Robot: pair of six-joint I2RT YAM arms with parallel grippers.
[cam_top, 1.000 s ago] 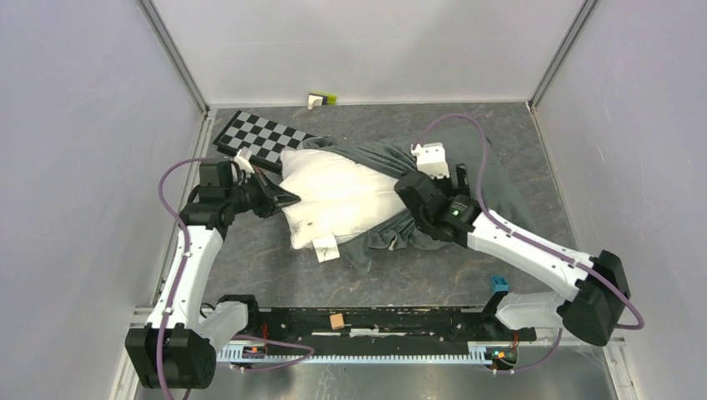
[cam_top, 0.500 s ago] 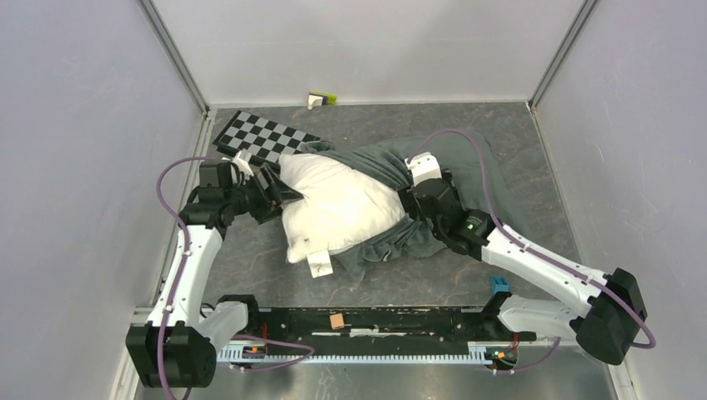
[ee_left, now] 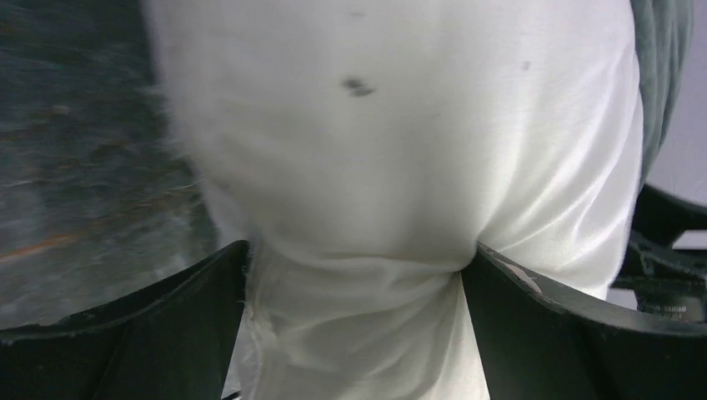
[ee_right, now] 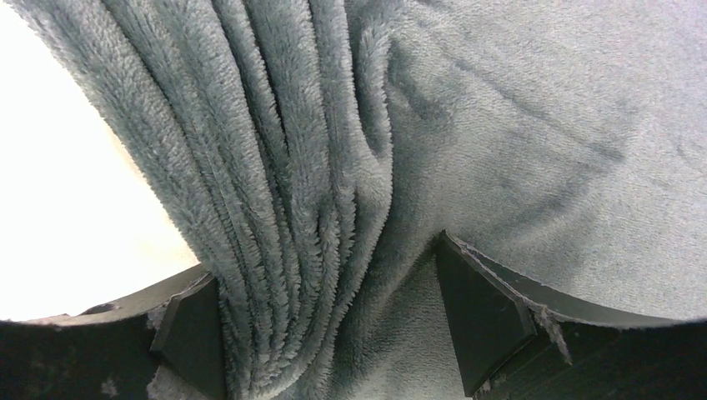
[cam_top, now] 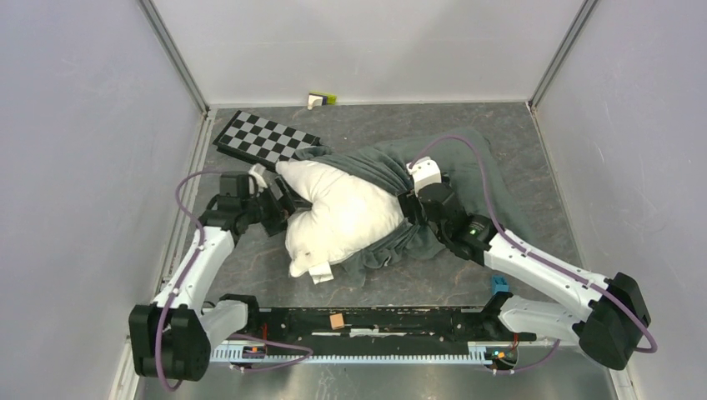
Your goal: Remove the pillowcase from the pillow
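White pillow (cam_top: 338, 215) lay crosswise between the arms from above, its right end inside the grey pillowcase (cam_top: 392, 171). At the left wrist, the left gripper (ee_left: 354, 258) gaped, released, astride the pillow's bare end. At the right wrist, the right gripper (ee_right: 321, 267) straddled bunched pillowcase folds, grip unclear.

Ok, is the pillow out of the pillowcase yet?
Partly in. Most of the pillow lies bare, but its right end sits inside the bunched grey pillowcase.

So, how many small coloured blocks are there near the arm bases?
2. The orange block sits on the black rail between the bases; the blue block is beside the right arm's base. The arms may hide others.
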